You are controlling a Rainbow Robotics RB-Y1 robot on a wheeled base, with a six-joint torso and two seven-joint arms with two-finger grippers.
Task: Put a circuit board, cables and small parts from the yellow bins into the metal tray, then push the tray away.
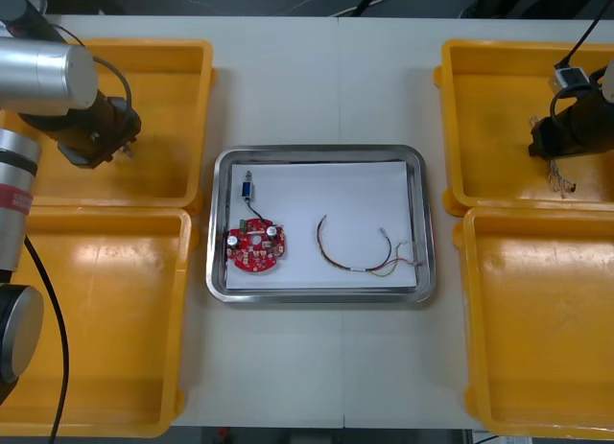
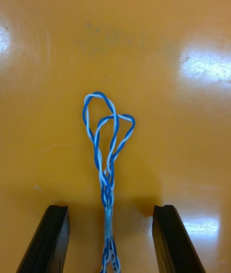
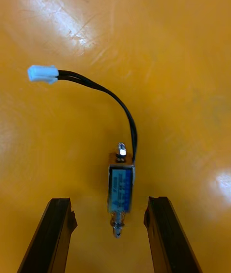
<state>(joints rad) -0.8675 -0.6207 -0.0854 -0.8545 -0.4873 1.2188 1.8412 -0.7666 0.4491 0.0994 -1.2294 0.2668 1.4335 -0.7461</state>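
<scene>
- Two yellow bins are set at the left edge of the counter: the far left bin and the near left bin.
- The left claw is held over the far left bin, and its black fingers are spread wide with nothing gripped.
- A small metal part with a blue body is seen lying on the bin floor between those fingers, with a gap at each side. A blue label is carried on the body, but its print cannot be read. A black lead curves away from the part to a white plug.
- The metal tray, white inside, is placed at the middle of the counter between the bins.
- A second small part, also blue, is found in the tray's far left corner.
- A round red circuit board lies just near of it, in the near left corner.
- A dark cable is laid in an arc right of the board, and thin coloured strands fan out at its right end. No writing can be made out on the board.
- The right claw is held over the far right bin, its fingers parked wide apart and empty.
- A twisted blue and white cable rests on that bin's floor between the fingers, untouched, with its loops pointing away from them.
- The near right bin sits next to it.
</scene>
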